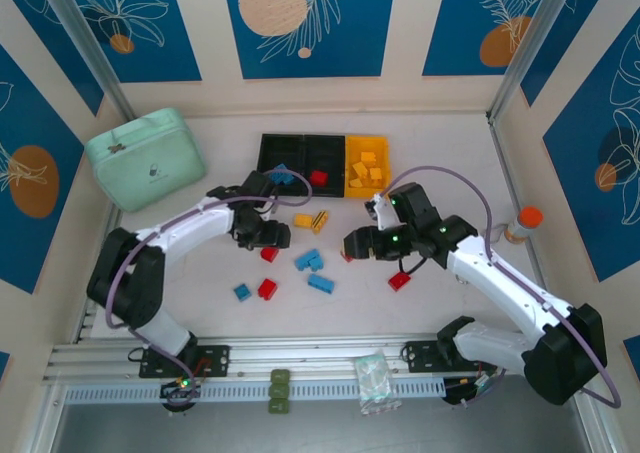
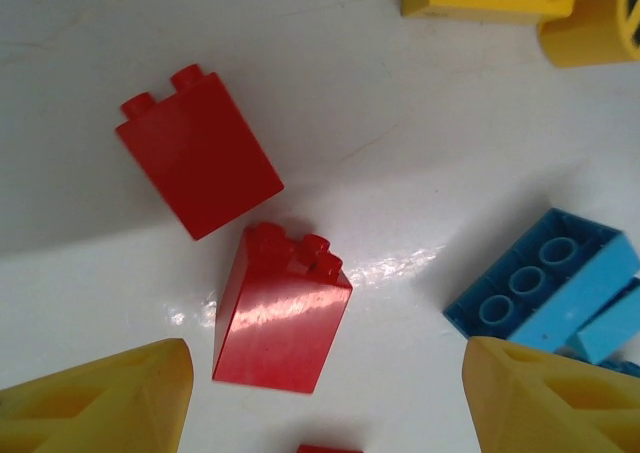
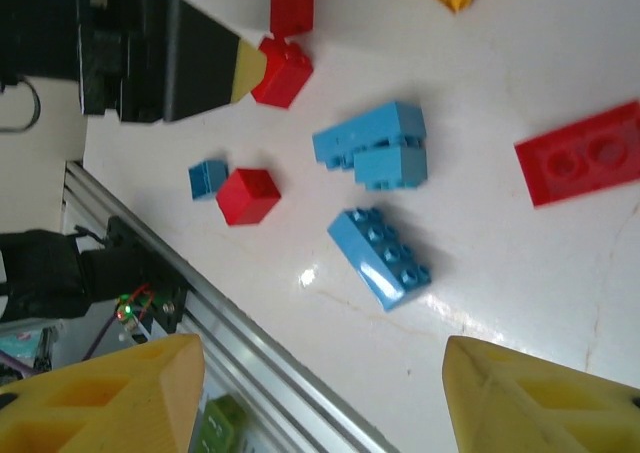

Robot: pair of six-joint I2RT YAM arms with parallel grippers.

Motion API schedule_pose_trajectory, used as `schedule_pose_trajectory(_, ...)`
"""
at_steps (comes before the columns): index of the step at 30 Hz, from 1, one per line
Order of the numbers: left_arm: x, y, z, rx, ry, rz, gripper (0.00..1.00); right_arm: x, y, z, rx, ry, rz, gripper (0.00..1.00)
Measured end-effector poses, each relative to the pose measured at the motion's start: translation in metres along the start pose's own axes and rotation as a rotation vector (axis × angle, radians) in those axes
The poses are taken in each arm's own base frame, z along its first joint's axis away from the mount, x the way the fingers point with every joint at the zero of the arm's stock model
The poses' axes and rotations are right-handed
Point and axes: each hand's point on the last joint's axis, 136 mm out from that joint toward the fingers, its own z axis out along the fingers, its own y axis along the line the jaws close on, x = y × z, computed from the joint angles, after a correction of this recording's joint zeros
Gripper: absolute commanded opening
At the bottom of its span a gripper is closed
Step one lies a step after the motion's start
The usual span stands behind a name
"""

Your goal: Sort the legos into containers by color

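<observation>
In the left wrist view my left gripper [image 2: 325, 413] is open just above the table. A red brick [image 2: 280, 308] lies between its yellow fingers [image 2: 100, 398], closer to the left one, untouched. A second red brick [image 2: 198, 163] lies beyond it. From above, the left gripper [image 1: 268, 237] hovers by a red brick [image 1: 269, 254]. My right gripper [image 1: 350, 245] is open and empty; to its left lie a blue brick [image 3: 380, 258] and a blue pair [image 3: 375, 148]. The joined containers [image 1: 268, 145] stand at the back: blue [image 1: 285, 176] and red [image 1: 318, 178] pieces in the black ones, yellow bricks in the yellow one [image 1: 352, 188].
Loose on the table are a red cube [image 1: 267, 289], a small blue brick [image 1: 241, 292], a flat red brick [image 1: 399, 280], a yellow brick [image 1: 303, 220] and a striped one [image 1: 320, 221]. A mint-green case [image 1: 145, 158] sits back left, an orange-capped bottle [image 1: 522, 225] at the right.
</observation>
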Motion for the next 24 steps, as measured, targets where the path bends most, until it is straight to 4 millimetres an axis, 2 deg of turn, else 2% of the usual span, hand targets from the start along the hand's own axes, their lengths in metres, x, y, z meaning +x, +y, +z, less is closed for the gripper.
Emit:
schedule_pose_trajectory(2,0.002,0.002,0.009,-0.037,0.031,0.029,0.70,0.008,-0.003,0.001,-0.003,0.009,0.009,0.64)
schedule_pose_trajectory(7,0.009,0.010,0.024,-0.096,0.078,0.058,0.58,0.016,-0.004,0.002,-0.017,0.019,0.026,0.64)
schedule_pose_trajectory(19,0.011,0.013,0.034,-0.119,0.096,0.072,0.27,0.015,0.002,0.005,-0.042,0.010,0.018,0.63)
schedule_pose_trajectory(24,0.011,0.010,0.032,-0.115,0.091,0.076,0.25,0.015,0.002,0.006,-0.042,0.010,0.022,0.63)
